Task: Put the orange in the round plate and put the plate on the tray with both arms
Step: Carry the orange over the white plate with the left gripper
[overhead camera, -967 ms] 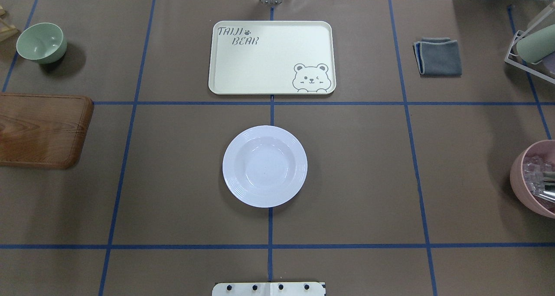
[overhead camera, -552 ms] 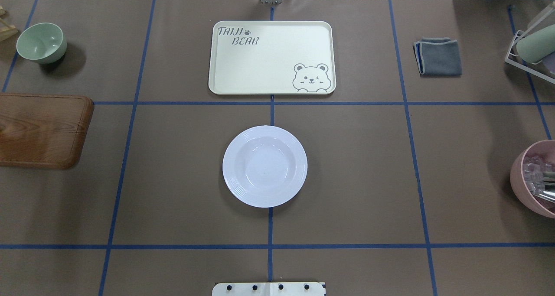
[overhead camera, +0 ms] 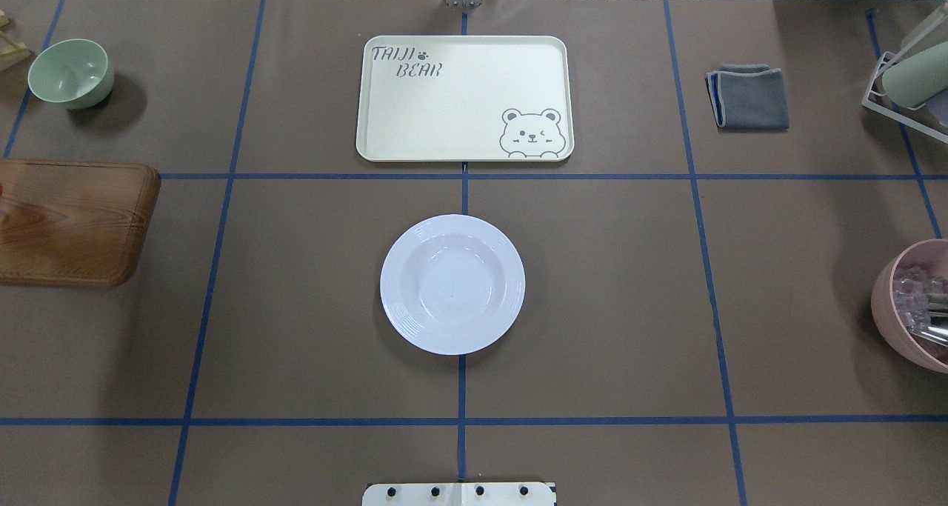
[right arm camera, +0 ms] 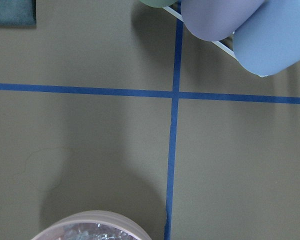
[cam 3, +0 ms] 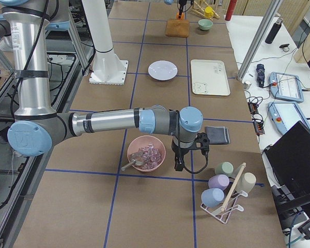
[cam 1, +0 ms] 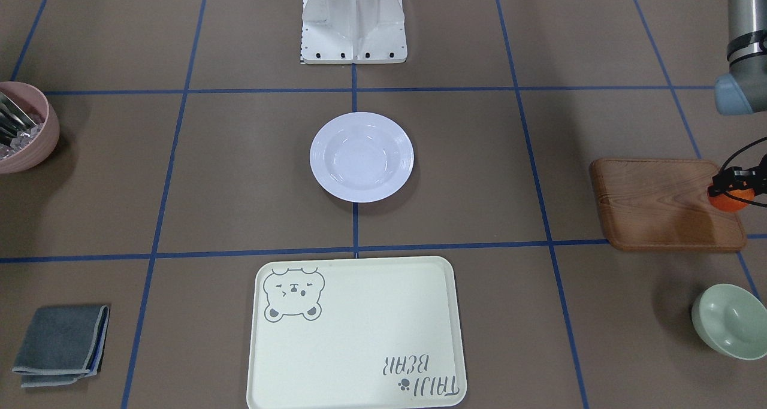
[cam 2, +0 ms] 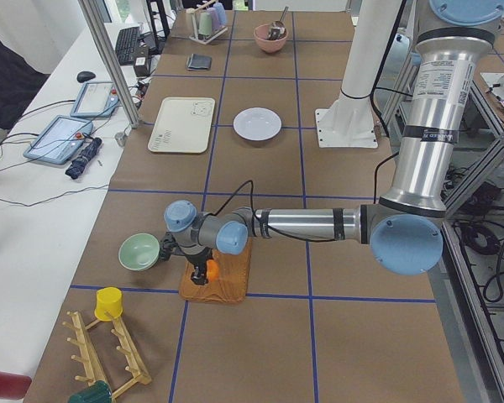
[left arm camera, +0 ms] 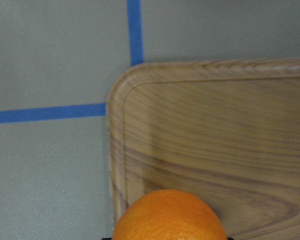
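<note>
L pincer [cam 1: 731,188] pinches the orange [cam 1: 726,202] btwn its fingers, at the outer edge of the wooden board [cam 1: 659,205]; can't tell if fruit touches the wood. Round plate [cam 1: 361,156] lies well apart from L pincer, mid surface [cam 1: 479,175], orange not in it yet. Tray [cam 1: 359,337] is near the plate, farther from the robot. R pincer [cam 3: 180,164] hangs just beside the pink bowl [cam 3: 146,153]; spread or pressed together, can't tell.

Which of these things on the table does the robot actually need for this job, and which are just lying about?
Needed: orange, held in the left tool; round plate; tray.

Lying about: wooden board; green bowl; pink bowl; grey cloth; cup rack.
</note>
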`<state>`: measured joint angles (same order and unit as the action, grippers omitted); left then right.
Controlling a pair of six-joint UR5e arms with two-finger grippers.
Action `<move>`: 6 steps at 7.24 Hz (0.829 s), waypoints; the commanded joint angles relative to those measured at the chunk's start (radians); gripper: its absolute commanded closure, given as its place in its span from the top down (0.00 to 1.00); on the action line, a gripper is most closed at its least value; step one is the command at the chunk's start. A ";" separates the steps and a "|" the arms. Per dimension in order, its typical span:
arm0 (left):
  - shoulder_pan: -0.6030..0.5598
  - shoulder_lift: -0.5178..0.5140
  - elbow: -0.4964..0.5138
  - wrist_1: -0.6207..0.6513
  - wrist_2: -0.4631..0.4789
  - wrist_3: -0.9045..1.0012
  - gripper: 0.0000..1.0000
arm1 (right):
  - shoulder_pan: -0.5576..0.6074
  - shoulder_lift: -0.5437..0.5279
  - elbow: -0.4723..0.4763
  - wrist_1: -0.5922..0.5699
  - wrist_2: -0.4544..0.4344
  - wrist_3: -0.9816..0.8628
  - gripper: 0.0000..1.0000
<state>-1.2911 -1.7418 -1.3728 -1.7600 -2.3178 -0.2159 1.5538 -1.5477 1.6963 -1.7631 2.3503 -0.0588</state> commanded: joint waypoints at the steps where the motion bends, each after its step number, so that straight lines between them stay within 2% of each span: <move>1: -0.005 -0.161 -0.112 0.284 0.003 -0.011 0.00 | 0.000 -0.008 0.005 0.001 0.003 -0.001 1.00; 2: -0.004 -0.239 -0.130 0.342 0.002 -0.084 0.00 | 0.002 -0.014 0.006 0.001 0.006 -0.003 1.00; 3: 0.033 -0.311 -0.146 0.341 -0.006 -0.305 0.00 | 0.002 -0.028 0.006 0.002 0.020 -0.004 1.00; 5: 0.271 -0.433 -0.216 0.335 -0.014 -0.776 0.00 | 0.002 -0.028 0.017 0.002 0.026 -0.001 1.00; 6: 0.362 -0.477 -0.260 0.332 -0.015 -0.939 0.00 | 0.002 -0.020 0.020 0.002 0.026 -0.001 1.00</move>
<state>-1.0499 -2.1545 -1.5826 -1.4243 -2.3306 -0.9156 1.5554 -1.5729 1.7124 -1.7611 2.3748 -0.0605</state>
